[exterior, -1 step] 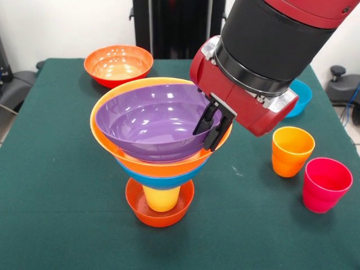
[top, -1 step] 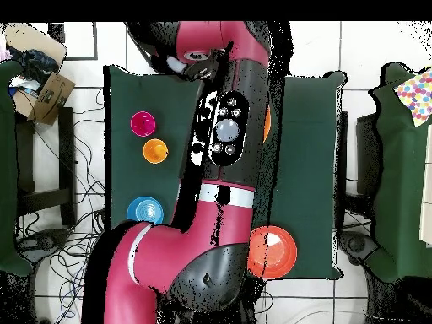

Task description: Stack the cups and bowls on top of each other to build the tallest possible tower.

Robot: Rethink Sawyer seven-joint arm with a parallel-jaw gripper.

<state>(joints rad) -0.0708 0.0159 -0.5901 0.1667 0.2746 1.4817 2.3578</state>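
We count six bowls [exterior, -1 step: 158,120] and three cups [exterior, -1 step: 291,151]; our claw [exterior, -1 step: 211,126] pinches the purple bowl's rim

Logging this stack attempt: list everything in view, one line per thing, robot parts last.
tower: one, table centre; small red-orange bowl base, yellow cup, blue bowl, light orange bowl, purple bowl on top.
red-orange bowl: one, far corner of the table, apart.
teal-blue bowl: one, partly hidden behind the arm.
orange cup: one, upright, beside the tower.
pinkish red cup: one, upright, next to the orange cup.
table: one, dark green cloth.
arm: one, red and black.
hand: one, black, shut on the purple bowl's rim.
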